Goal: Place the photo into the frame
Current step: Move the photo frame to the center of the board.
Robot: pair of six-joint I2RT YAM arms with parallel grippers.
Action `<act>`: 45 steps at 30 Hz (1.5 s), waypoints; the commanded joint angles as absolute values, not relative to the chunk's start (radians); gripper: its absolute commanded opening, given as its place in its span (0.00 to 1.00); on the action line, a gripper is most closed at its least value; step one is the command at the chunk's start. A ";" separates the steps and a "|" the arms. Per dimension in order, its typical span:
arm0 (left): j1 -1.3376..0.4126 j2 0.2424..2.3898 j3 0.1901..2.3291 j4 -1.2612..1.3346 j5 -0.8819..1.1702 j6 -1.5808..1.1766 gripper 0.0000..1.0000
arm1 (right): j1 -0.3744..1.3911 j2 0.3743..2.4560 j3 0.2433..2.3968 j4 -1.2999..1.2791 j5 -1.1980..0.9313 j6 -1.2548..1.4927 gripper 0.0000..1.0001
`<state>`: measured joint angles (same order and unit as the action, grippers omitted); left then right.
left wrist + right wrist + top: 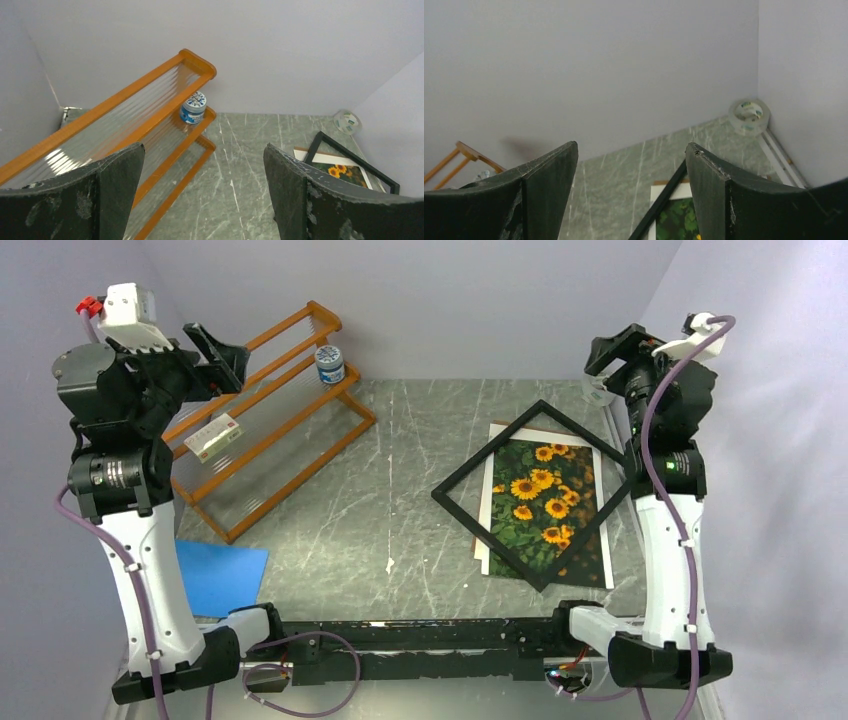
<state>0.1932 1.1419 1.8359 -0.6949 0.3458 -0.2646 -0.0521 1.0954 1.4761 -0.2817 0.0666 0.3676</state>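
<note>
Right now both arms are up off the bench (400,490) and neither is carrying anything. The left gripper (202,150) hangs above the orange wooden rack (300,478) on the left side. Its fingers (115,185) are spread wide, with only bare bench and rack showing between them. The right gripper (631,146) is raised near the far right corner, pointed toward the back wall, and its fingers (714,185) are also held apart around empty air.

The sunflower photo (540,505) lies face up on the right half of the bench, just in front of the right arm. The black frame (488,449) lies flat on top of it, but turned so it sits like a diamond across the print. The flowers show through its opening, while the photo's corners stick out past the black bars, so the print is not seated in the frame. From the top view, the frame's right corner is hidden behind the right arm. A strip of brown board (515,428) shows at the far end of the print.

On the rack I see a small jar with a blue-and-white lid (330,364) and a white box (215,437). A blue sheet (220,575) lies by the left arm's base, and a roll of clear tape (750,116) sits in the far right corner.
</note>
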 commanded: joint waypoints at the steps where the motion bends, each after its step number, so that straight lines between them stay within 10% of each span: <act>1: 0.198 1.145 1.798 -0.608 0.451 -0.281 0.94 | -0.055 1.121 1.489 -0.321 0.042 0.389 0.82; 17: 0.021 1.337 1.516 -0.361 0.649 -0.401 0.88 | -0.055 1.412 1.423 -0.608 0.089 0.574 0.76; 29: -0.435 1.911 1.729 -0.424 0.636 -0.285 0.84 | -0.109 1.452 1.145 -0.771 0.315 0.702 0.83; 45: -0.558 2.342 1.988 -0.497 0.644 -0.233 0.77 | -0.318 1.480 1.000 -0.724 0.248 0.697 0.83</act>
<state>-0.5285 2.3611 1.9957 -0.4789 0.6502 -0.2897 -0.2844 1.4792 1.0233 -0.7761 0.2974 0.6899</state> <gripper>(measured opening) 0.776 0.837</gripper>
